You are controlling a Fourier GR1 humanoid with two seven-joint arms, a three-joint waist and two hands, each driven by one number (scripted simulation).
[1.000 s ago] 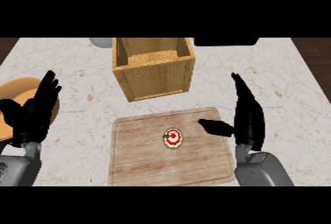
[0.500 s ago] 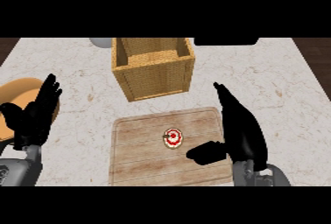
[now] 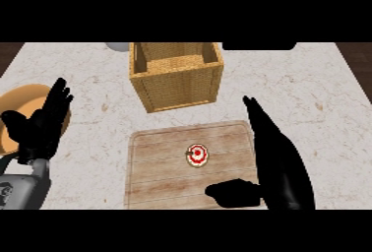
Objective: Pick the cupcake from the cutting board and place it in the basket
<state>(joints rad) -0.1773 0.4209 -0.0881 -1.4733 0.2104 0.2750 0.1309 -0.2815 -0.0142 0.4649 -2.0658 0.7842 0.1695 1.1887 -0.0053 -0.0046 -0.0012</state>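
Note:
A small cupcake (image 3: 196,154) with red-and-white icing sits near the middle of the wooden cutting board (image 3: 160,167). Beyond the board stands the tall woven basket (image 3: 178,83), its opening facing up. My right hand (image 3: 280,162) is open over the board's right edge, fingers straight and pointing away, thumb spread low toward the board's front; it lies right of the cupcake and does not touch it. At the left edge my left hand (image 3: 40,130) rests open with fingers up, well apart from the board.
A tan round plate (image 3: 15,106) lies on the counter at the far left, partly behind my left hand. A grey round object (image 3: 117,46) and a dark object (image 3: 258,46) sit at the counter's back edge, either side of the basket.
My right hand has come down and in toward me and over the board's right side, its thumb swinging lower. The left hand, cupcake and basket have stayed put.

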